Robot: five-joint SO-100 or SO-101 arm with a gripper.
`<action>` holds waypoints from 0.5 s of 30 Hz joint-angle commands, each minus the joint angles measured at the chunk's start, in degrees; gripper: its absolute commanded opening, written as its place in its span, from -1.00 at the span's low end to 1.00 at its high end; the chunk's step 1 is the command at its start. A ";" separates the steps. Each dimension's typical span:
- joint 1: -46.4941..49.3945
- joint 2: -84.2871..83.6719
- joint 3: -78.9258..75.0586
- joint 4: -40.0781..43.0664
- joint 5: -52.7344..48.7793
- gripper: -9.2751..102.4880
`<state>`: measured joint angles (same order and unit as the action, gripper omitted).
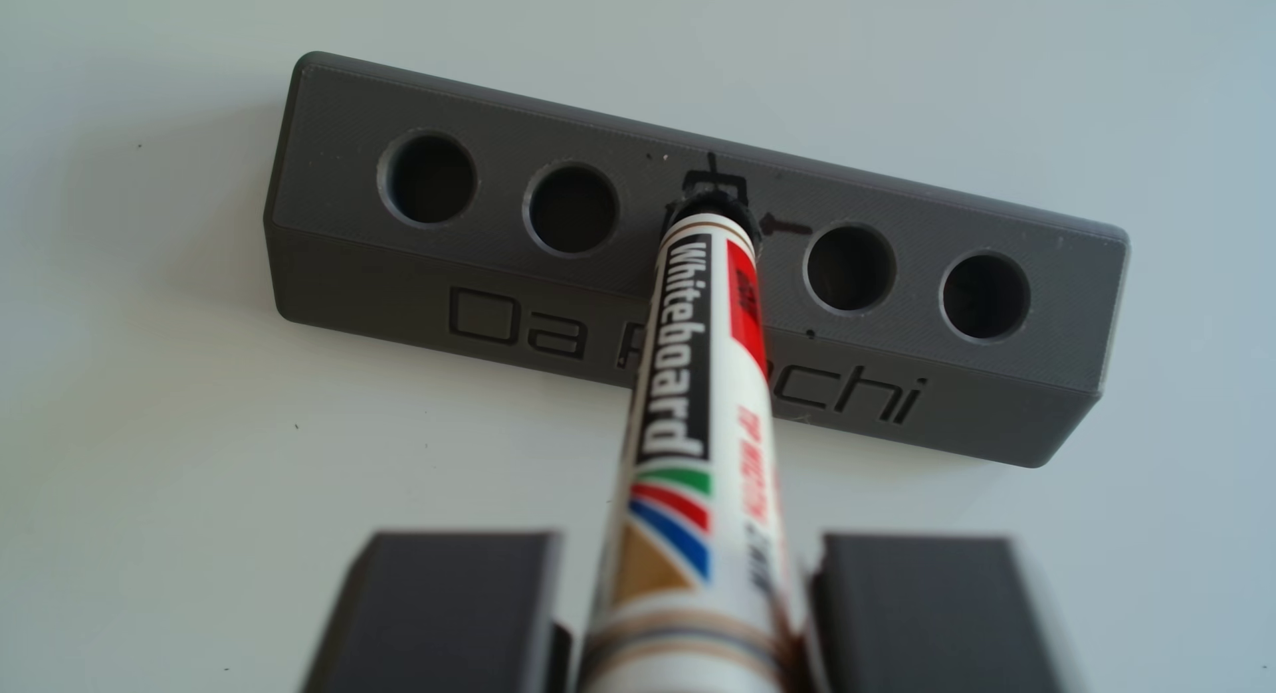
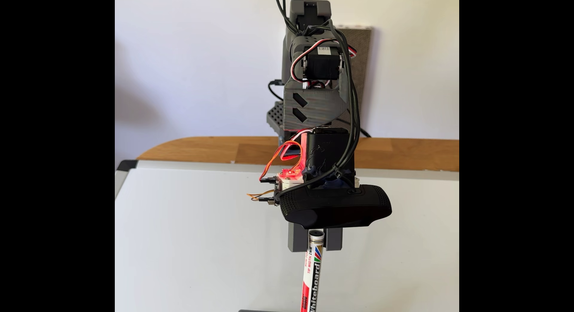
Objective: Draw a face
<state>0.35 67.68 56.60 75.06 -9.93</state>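
Five round holes run along the top of a grey holder block (image 1: 690, 279) lying on the whiteboard (image 1: 172, 424); the marker (image 1: 697, 389) stands w/ its lower end in the middle hole, two open holes either side of it. Gripper (image 1: 690, 617) is closing on the marker's upper barrel, one dark finger each side, barrel between. The other view, close over the block, shows engraved lettering on its front face, partly hidden behind the marker, plus black ink scribbles and a small arrow around the middle hole. Fixed view shows instead the arm (image 2: 313, 97) above, a black webcam (image 2: 335, 206) mounted just over the gripper (image 2: 316, 240), red-lit wiring beside it, and a wooden tabletop (image 2: 217, 150) beyond the whiteboard (image 2: 186, 237). Marker (image 2: 312, 277) there runs down to the frame's bottom edge; just a sliver of the block is visible.
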 commanded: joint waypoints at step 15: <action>0.26 1.67 -0.62 0.09 -0.35 -0.60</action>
<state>0.35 67.68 56.60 75.06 -9.93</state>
